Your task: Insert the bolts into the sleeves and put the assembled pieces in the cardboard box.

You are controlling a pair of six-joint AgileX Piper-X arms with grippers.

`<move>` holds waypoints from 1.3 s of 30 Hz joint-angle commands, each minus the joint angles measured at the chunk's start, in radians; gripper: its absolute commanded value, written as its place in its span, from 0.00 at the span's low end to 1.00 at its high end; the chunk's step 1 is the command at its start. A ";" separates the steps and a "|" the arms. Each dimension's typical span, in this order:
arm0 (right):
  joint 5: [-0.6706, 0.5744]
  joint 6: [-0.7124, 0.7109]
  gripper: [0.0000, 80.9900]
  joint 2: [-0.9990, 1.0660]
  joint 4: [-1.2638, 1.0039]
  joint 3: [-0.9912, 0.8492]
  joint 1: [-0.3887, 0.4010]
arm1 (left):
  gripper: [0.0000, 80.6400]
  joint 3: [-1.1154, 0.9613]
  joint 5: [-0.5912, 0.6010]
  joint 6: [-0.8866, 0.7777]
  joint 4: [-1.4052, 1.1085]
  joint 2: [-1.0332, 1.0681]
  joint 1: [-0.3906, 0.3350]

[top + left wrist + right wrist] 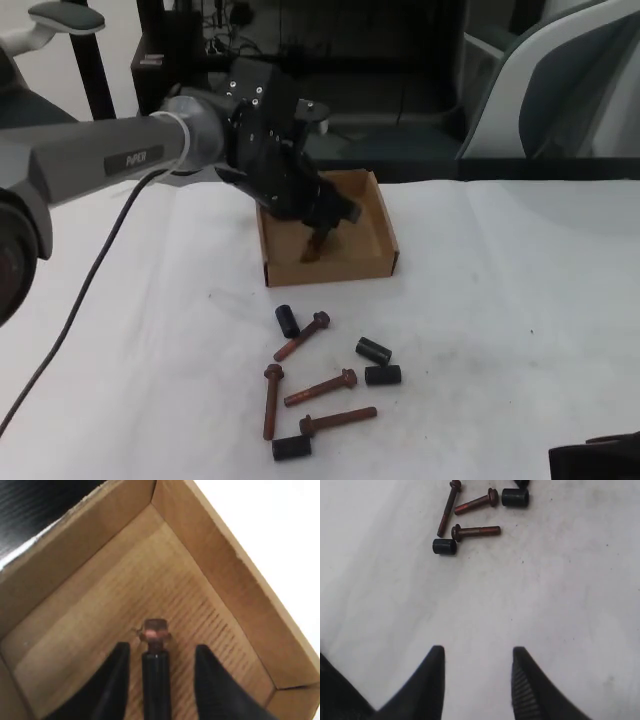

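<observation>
one assembled piece [155,652] inside cardboard box [227,575]

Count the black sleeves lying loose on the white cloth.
4. One sleeve nearest the cardboard box, two close together at the right, one nearest the camera. None looks hidden.

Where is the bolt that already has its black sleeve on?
In the left wrist view, the sleeved bolt is inside the cardboard box, between the left gripper's open fingers.

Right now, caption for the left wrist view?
Left hand open, fingers either side of a sleeved bolt inside the cardboard box.
</observation>
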 commanded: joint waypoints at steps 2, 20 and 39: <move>-0.001 -0.002 0.53 -0.005 -0.014 0.004 -0.004 | 0.85 -0.010 -0.013 -0.001 -0.003 -0.014 -0.002; -0.001 -0.002 0.53 -0.005 -0.014 0.004 -0.004 | 0.64 0.038 0.049 -0.029 0.274 -0.273 0.001; -0.001 -0.030 0.53 -0.005 -0.014 0.004 -0.004 | 0.64 0.980 0.111 -0.184 -0.011 -1.124 -0.005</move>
